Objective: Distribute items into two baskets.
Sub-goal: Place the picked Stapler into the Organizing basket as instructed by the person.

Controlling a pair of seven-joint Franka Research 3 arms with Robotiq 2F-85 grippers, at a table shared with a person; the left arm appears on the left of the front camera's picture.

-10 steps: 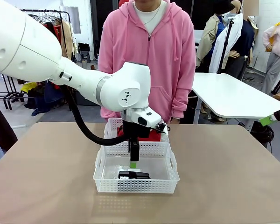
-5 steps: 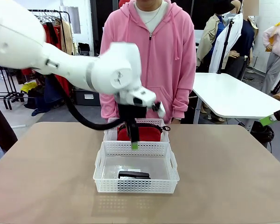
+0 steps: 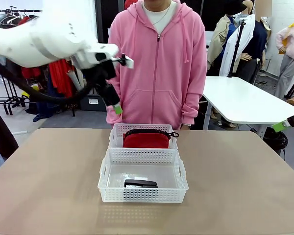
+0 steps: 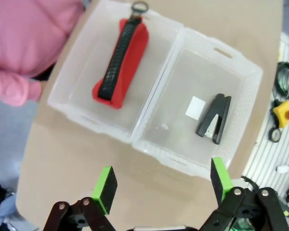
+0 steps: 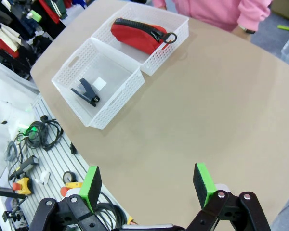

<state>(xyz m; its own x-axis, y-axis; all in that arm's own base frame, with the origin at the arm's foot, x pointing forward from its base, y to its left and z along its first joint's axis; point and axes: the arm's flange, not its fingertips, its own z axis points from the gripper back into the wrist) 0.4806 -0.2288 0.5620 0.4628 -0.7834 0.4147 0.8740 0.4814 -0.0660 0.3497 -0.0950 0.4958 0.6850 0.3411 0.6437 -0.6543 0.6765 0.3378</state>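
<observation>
The red pouch (image 3: 147, 140) lies in the far basket (image 3: 116, 133), zip up. The black stapler (image 3: 140, 183) lies in the near, larger basket (image 3: 143, 195), beside a white label. My left gripper (image 3: 116, 105) hangs open and empty high above the table's far left, up and left of the baskets. From above, my left gripper (image 4: 163, 180) looks down on the pouch (image 4: 121, 65) and the stapler (image 4: 215, 119). My right gripper (image 5: 147, 185) is open and empty off the table's right side, with the pouch (image 5: 138, 34) and the stapler (image 5: 85, 93) far ahead of it.
A person in a pink hoodie (image 3: 157, 63) stands at the far edge, right behind the baskets. The two baskets touch end to end at the table's middle. Bare tabletop (image 3: 240, 186) lies to both sides. A white table (image 3: 240, 100) stands farther right.
My left gripper has risen out of the near basket and swung up and to the left, empty. The stapler stays in the near basket. The right arm has not moved.
</observation>
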